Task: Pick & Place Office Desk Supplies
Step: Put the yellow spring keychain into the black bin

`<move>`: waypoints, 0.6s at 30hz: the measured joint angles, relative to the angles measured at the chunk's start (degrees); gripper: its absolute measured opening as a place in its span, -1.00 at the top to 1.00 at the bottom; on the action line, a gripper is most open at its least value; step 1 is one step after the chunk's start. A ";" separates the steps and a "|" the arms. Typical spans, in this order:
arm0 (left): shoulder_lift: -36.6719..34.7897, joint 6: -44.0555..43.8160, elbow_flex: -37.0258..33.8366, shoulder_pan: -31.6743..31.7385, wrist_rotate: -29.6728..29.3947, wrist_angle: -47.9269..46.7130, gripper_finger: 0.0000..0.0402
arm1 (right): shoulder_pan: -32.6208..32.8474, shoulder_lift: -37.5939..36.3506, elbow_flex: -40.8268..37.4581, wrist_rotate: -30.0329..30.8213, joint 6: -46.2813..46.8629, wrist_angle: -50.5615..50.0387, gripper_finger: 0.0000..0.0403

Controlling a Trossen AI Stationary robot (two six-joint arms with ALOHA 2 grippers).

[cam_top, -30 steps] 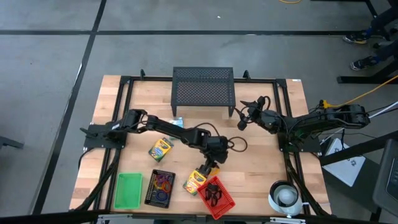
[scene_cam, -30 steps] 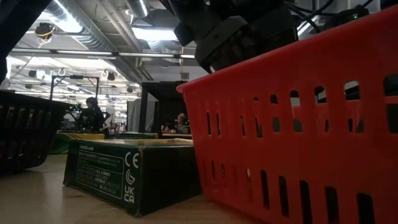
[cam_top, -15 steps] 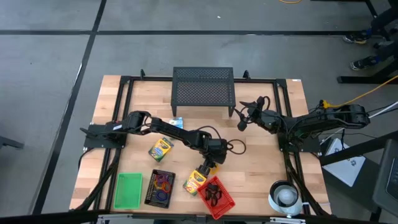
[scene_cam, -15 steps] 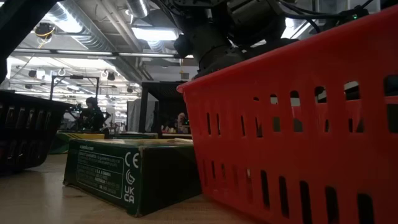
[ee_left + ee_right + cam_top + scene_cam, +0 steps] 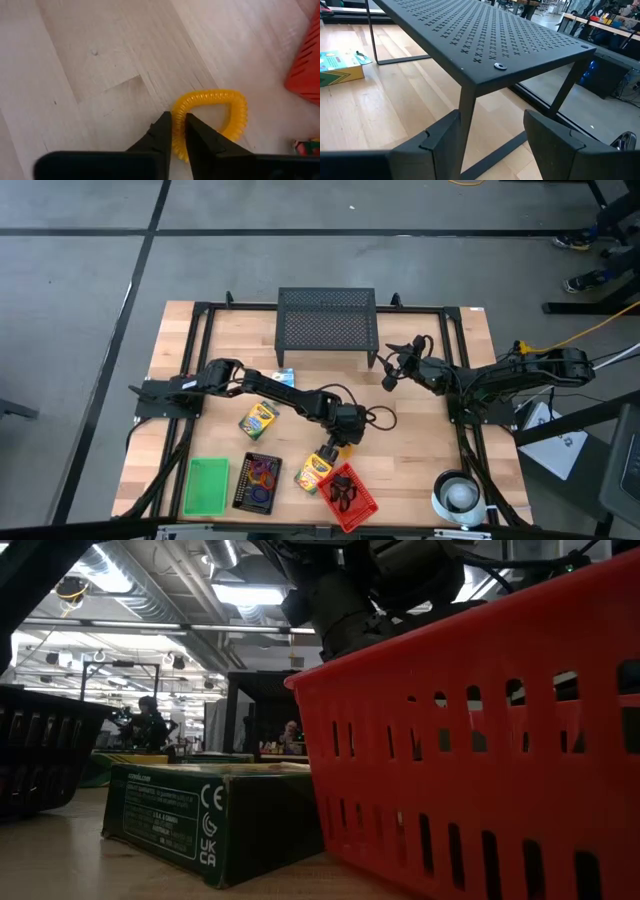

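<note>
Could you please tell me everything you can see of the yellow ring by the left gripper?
The yellow ring is a coiled, springy-looking loop, apparently plastic, pulled slightly out of round. It lies flat on the wooden table, near the red basket. The left gripper has its jaws pinched on the ring's near side.

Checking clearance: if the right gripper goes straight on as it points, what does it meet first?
Probably the front leg of the black mesh stand, dead ahead between the open right gripper fingers; depth is hard to judge.

A yellow ribbed ring [image 5: 212,117], a red slotted basket [image 5: 480,730], a black perforated stand [image 5: 485,42].
</note>
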 joint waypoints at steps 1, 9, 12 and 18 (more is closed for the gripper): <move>0.01 0.38 0.00 0.00 -0.09 -0.03 0.88 | -0.01 0.00 0.00 0.00 0.00 -0.12 -0.09; -2.22 2.58 -0.29 1.46 0.49 -1.56 0.95 | -0.04 0.00 0.00 0.69 0.54 -1.19 -0.09; -3.57 3.81 -0.46 2.16 0.72 -3.66 0.97 | -0.04 0.00 0.00 1.87 0.72 -1.59 -0.09; -5.50 3.42 -0.45 4.47 1.16 -7.78 0.98 | -0.31 0.00 0.00 1.99 1.16 -1.66 -0.09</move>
